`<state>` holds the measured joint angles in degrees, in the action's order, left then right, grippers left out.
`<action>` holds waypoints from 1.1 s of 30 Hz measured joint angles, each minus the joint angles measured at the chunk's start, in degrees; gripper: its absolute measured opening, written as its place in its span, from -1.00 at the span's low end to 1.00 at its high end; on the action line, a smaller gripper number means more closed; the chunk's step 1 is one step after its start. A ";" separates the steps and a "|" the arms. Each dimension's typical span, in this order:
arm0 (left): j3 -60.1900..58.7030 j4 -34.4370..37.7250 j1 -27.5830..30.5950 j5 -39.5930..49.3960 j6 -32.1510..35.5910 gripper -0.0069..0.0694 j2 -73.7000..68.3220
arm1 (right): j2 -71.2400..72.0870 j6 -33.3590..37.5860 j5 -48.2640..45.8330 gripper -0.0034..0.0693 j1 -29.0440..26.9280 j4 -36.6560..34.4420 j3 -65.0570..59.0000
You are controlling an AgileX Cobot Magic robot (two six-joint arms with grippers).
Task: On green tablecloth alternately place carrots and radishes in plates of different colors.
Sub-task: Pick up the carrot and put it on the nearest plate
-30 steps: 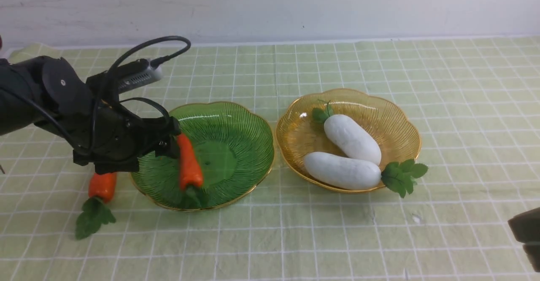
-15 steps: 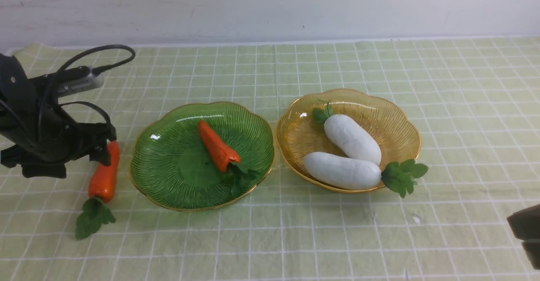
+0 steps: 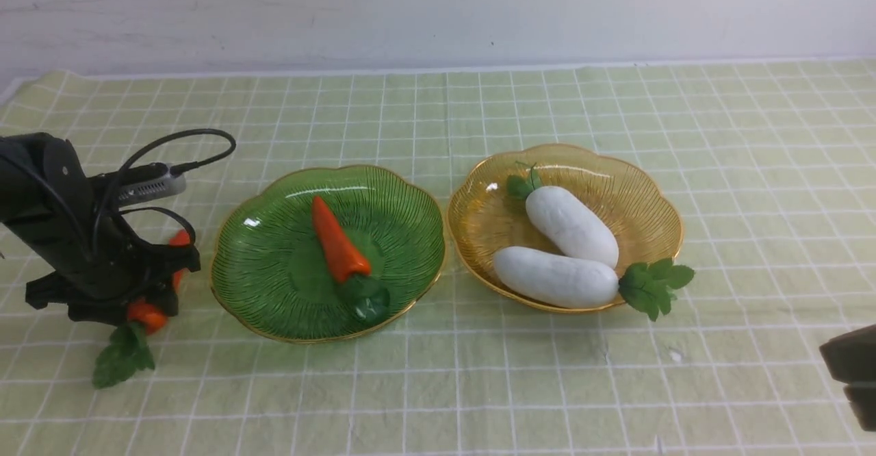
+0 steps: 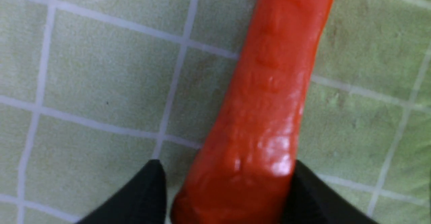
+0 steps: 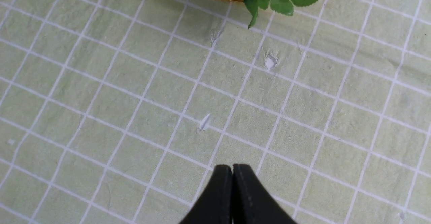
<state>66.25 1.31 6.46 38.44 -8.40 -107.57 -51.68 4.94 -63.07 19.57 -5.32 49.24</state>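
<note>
You have the first carrot (image 3: 337, 249) lying inside the green plate (image 3: 267, 264), its tip toward the far rim and its leafy top toward the near rim. The second carrot (image 4: 266, 92) is outside any plate: it lies on the green tablecloth (image 3: 479, 387) just left of the green plate, leaves pointing toward the robot. Your left end effector (image 3: 150, 298) is down over this carrot and hides most of it in the front view. The left wrist view shows the jaws standing on either side of the carrot's thick part. One jaw bears against the orange skin, while the other shows a thin dark gap, so the jaws are parted around the carrot and not clamped on it. The carrot rests flat on the cloth. The amber plate (image 3: 616, 189) sits just right of the green one, rims nearly touching. It holds both radishes side by side: the far radish (image 3: 571, 225) has its leaves toward the back, and the near radish (image 3: 554, 276) has its leaves hanging over the right rim onto the cloth. Your right end effector (image 5: 232, 173) is held high at the near right (only its edge shows in the front view), well apart from both plates. Its jaws are pressed together and hold nothing.
</note>
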 joint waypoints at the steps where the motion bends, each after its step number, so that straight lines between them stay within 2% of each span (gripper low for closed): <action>1: 1.44 -2.29 0.05 2.59 -0.34 0.02 0.67 | 0.00 0.00 0.00 -0.95 0.00 0.00 0.00; 2: 1.44 -2.55 0.05 2.98 -0.42 0.03 0.78 | 0.00 0.00 0.00 -0.95 0.00 0.00 0.00; 5: 6.63 -5.31 0.11 11.34 -2.65 0.04 3.92 | 0.00 0.00 0.04 -0.95 0.00 0.00 0.00; 9: 11.38 -2.00 -1.36 17.29 -3.24 0.04 6.54 | 0.00 0.00 0.86 -0.95 0.00 0.00 -0.01; 15: 12.48 5.14 -8.72 15.05 -2.37 0.04 5.68 | 0.00 0.00 1.08 -0.95 0.00 0.00 -0.01; 21: 12.48 5.99 -13.79 10.36 -3.57 0.04 2.80 | 0.20 0.00 0.32 -0.95 0.00 0.00 -0.01; 25: 12.48 6.74 -14.57 9.06 -4.59 0.23 0.51 | 4.29 -0.82 -2.17 -0.95 0.00 0.00 -0.07; 29: 12.48 7.00 -14.57 9.01 -4.71 0.52 -0.43 | 12.23 -2.51 -3.58 -0.95 0.00 0.84 -0.07; 33: 12.48 7.12 -14.57 9.01 -4.92 0.62 -0.49 | 20.59 -4.24 -4.42 -0.95 0.00 2.24 -0.07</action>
<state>78.72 8.43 -8.11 47.45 -13.31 -108.06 -31.08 0.70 -67.49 19.57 -3.09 49.18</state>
